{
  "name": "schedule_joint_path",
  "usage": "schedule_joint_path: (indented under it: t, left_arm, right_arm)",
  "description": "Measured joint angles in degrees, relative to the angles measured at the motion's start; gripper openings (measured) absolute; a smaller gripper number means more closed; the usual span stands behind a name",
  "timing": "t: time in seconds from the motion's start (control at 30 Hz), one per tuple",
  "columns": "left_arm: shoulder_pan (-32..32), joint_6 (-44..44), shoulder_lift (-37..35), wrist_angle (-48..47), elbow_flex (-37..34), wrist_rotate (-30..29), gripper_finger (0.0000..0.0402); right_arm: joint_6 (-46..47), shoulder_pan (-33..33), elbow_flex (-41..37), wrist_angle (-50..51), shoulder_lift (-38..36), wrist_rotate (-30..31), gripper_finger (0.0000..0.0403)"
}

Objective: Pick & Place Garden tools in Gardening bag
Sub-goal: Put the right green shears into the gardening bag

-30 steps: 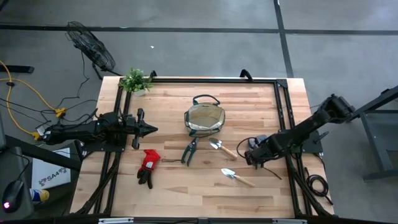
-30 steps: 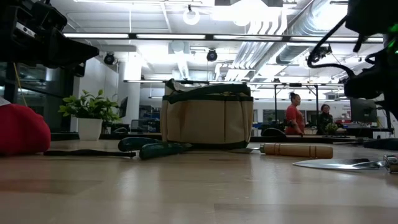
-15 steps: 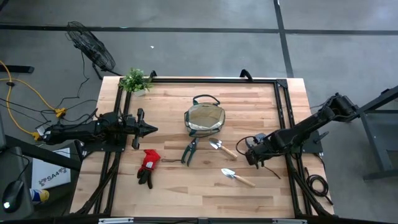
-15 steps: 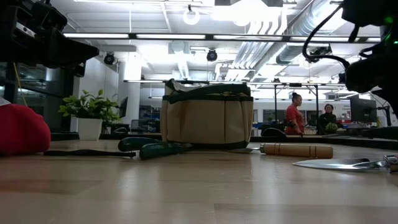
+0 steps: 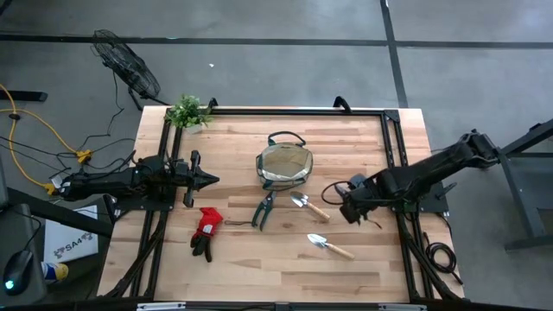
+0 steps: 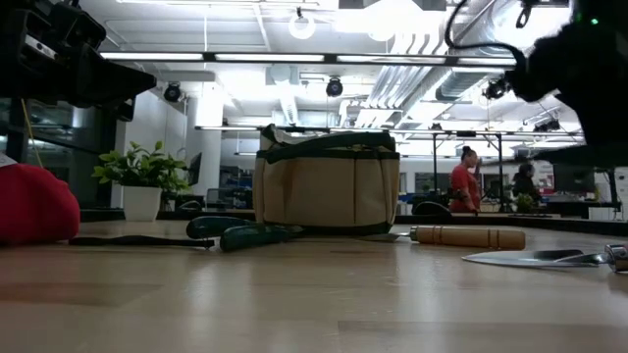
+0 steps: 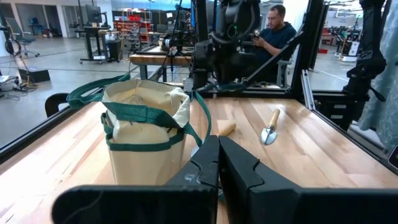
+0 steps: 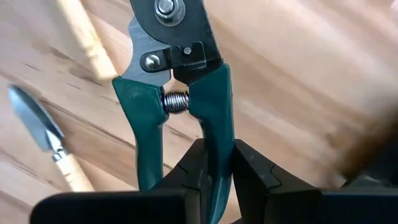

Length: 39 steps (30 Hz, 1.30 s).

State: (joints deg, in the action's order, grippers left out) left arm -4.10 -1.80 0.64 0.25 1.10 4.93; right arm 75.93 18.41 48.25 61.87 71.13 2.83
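Observation:
My right gripper [image 8: 214,180] is shut on green-handled pruning shears [image 8: 177,81] above the table's right part; it shows in the high view [image 5: 349,206]. The tan gardening bag [image 5: 283,165] stands mid-table. A second pair of shears [image 5: 263,208], two wooden-handled trowels [image 5: 309,206] [image 5: 329,246] and the red-and-black glove pair [image 5: 206,230] lie flat on the table. My left gripper [image 5: 212,180] is shut and empty at the left, pointing toward the bag [image 7: 146,124]. My right gripper pinches one green handle of the shears [image 8: 217,146] between its two fingers [image 8: 194,169], toward the handle's free end. The fingers lie along the handle. The shears stick out ahead of the fingers, blades farthest away, lifted clear of the table; the other handle [image 8: 143,143] is free.
A small potted plant [image 5: 187,112] stands at the far left corner. A dark frame rail [image 5: 390,164] runs along the table's edges. People are in the room behind the table [image 6: 463,186]. Bare wood [image 5: 259,263] lies along the near edge.
My right gripper has risen and moved a little toward the table's far edge and left, toward the bag, still shut on the shears. Everything on the table has stayed where it was.

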Motion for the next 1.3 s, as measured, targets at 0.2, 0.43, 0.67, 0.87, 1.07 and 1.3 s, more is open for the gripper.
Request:
schedule_joint_path:
  t: [0.2, 0.43, 0.67, 0.87, 1.07, 1.3]
  left_arm:
    - [0.0, 0.0, 0.0, 0.0, 0.0, 0.0, 0.0001]
    - [0.0, 0.0, 0.0, 0.0, 0.0, 0.0, 0.0001]
    - [0.0, 0.0, 0.0, 0.0, 0.0, 0.0, 0.0001]
    - [0.0, 0.0, 0.0, 0.0, 0.0, 0.0, 0.0001]
    - [0.0, 0.0, 0.0, 0.0, 0.0, 0.0, 0.0001]
    - [0.0, 0.0, 0.0, 0.0, 0.0, 0.0, 0.0001]
  right_arm:
    - [-7.8, -3.2, 5.0, 4.7, 0.0, 4.2, 0.004]
    - [-18.6, -7.0, 10.9, 8.3, 1.0, 11.2, 0.004]
    - [-29.4, -9.5, 16.1, 8.3, 4.5, 22.5, 0.004]
    - [-35.4, -10.6, 21.1, 7.4, 8.6, 36.3, 0.004]
    - [-45.5, -11.7, 24.5, 0.7, 13.0, 46.0, 0.004]
    - [-56.6, -13.3, 26.9, -7.5, 17.5, 49.7, 0.004]
